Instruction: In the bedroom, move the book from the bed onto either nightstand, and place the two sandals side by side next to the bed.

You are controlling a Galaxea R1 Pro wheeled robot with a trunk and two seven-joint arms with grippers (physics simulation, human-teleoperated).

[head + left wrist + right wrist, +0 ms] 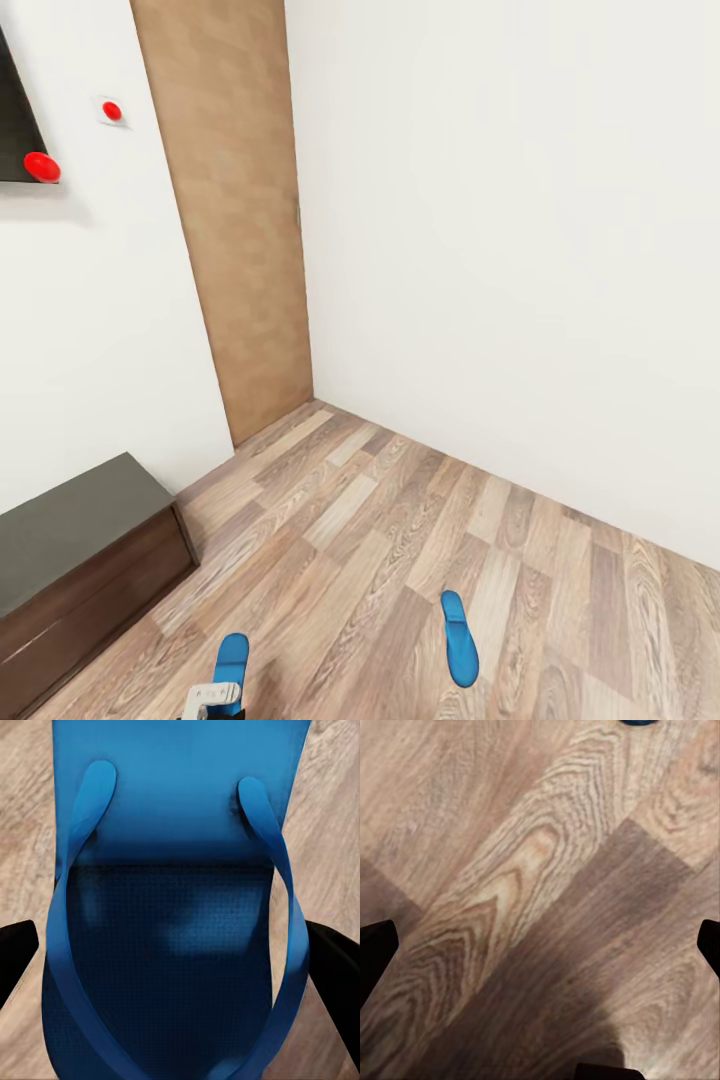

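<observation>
Apparently the left gripper's [180, 945] jaws are spread wide to either side of a bright blue flat sandal [176, 907] with a looped strap, lying on the grey-brown wood-plank floor [380, 520], without contact being visible; the right gripper's [540, 945] jaws are likewise wide over bare planks. If the jaws are shut off-centre, the thin sole could be pinched at one edge and slip or flip. A second blue sandal [459, 637] is seen well apart, farther from a dark brown cabinet with grey top [80, 560].
</observation>
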